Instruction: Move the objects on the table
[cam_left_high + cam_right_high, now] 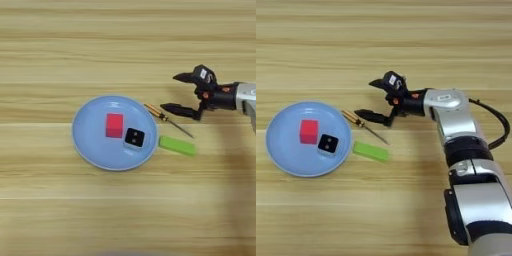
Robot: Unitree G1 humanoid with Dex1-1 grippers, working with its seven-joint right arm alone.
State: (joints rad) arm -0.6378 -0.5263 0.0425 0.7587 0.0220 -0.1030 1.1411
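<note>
Cube [114, 125] and block [134, 137] on plate [87, 145]; bar [177, 145] right.

Right pincer [367, 98] spread wide, forearm [448, 107] extended.

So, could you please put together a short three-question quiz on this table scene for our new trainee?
1. True or false: the red cube lies on the blue plate.
2. Which lies nearest the hand? A) black-faced block B) screwdriver C) green bar
3. Fill in: the hand's fingers are ____.

Key: 1 true; 2 B; 3 open, holding nothing.
</note>
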